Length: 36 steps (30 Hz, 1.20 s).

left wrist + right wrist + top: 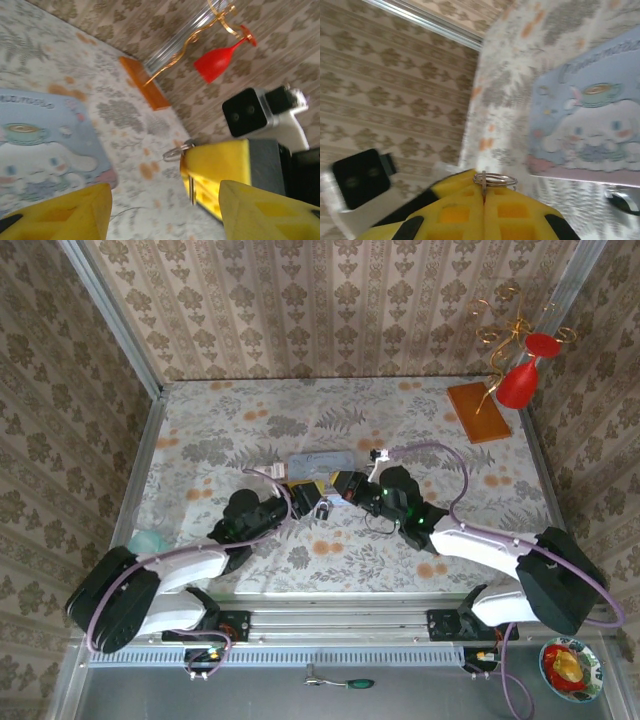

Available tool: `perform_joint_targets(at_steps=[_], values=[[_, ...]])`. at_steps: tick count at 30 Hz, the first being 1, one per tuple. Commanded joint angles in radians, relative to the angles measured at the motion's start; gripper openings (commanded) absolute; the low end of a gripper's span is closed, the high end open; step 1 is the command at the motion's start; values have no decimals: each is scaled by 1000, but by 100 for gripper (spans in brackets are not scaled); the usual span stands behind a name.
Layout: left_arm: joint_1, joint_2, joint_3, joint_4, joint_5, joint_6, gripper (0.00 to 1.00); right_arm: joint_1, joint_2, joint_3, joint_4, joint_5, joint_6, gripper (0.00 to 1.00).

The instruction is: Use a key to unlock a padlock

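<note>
Two arms: both reach in from the near edge of the table (pixel 200 440) and meet at its middle, their heads almost touching.
Left gripper (pixel 165 202): fingers stand wide apart, high over the patterned cloth, with nothing between them.
Right gripper (pixel 484 189): fingers pressed together, pinching the key.
Key (pixel 495 179): held at the right fingertips. Its ring sits just above the pads. From the left wrist, a thin blade hangs down beside the yellow finger.
Padlock (pixel 322 508): most likely the small grey piece on the cloth between the two grippers, just on the near side of the tin. It is too small to tell which way the keyhole faces.
Tin (pixel 322 462): pale blue with a cartoon picture, lying flat just beyond the grippers.
Far corner: wooden block (pixel 478 412) and red glass (pixel 520 380), well apart from the work.
Step in hand: the key looks secured and the lock is not yet gripped, so passing the key to the left gripper comes first.
Next move: the left fingers should close on the key. The right arm can then line up and slide in squarely, since a slight tilt would likely miss.
</note>
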Motion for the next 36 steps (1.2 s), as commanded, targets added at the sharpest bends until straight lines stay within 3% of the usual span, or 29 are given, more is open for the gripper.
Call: perform_joint_targets(at_steps=[1,12,25,36], values=[[-30,78,-11,311,-82,-239,58,48,-7,-44,251,207,146,0],[-98,76,29,305,-166,-301,49,122,-3,-89,339,342,191,0],[-96,92,85,305,-118,-309,32,153,33,-94,417,389,208,0],[-98,106,91,305,-102,-348,31,155,40,-82,432,428,193,0]])
